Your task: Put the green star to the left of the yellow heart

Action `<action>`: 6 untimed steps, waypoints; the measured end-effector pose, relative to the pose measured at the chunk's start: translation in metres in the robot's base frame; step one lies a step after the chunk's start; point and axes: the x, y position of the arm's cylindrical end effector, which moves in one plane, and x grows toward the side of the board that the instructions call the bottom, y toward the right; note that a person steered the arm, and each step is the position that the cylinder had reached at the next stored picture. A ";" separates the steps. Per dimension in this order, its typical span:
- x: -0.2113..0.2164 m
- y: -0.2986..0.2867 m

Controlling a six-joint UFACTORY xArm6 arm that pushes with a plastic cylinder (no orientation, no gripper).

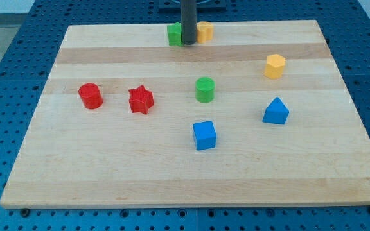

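Observation:
The dark rod comes down at the view's top centre, and my tip (189,43) rests on the board between two blocks. A green block (173,34), likely the green star, sits just left of the rod, partly hidden by it. A yellow block (205,31), likely the yellow heart, sits just right of the rod, also partly hidden. Both are close to the board's top edge, and the tip appears to touch or nearly touch each.
On the wooden board (108,173) are a red cylinder (90,95), a red star (140,100), a green cylinder (205,89), a blue cube (204,135), a blue triangular block (275,111) and a yellow hexagon (274,66).

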 end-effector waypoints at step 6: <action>-0.005 -0.056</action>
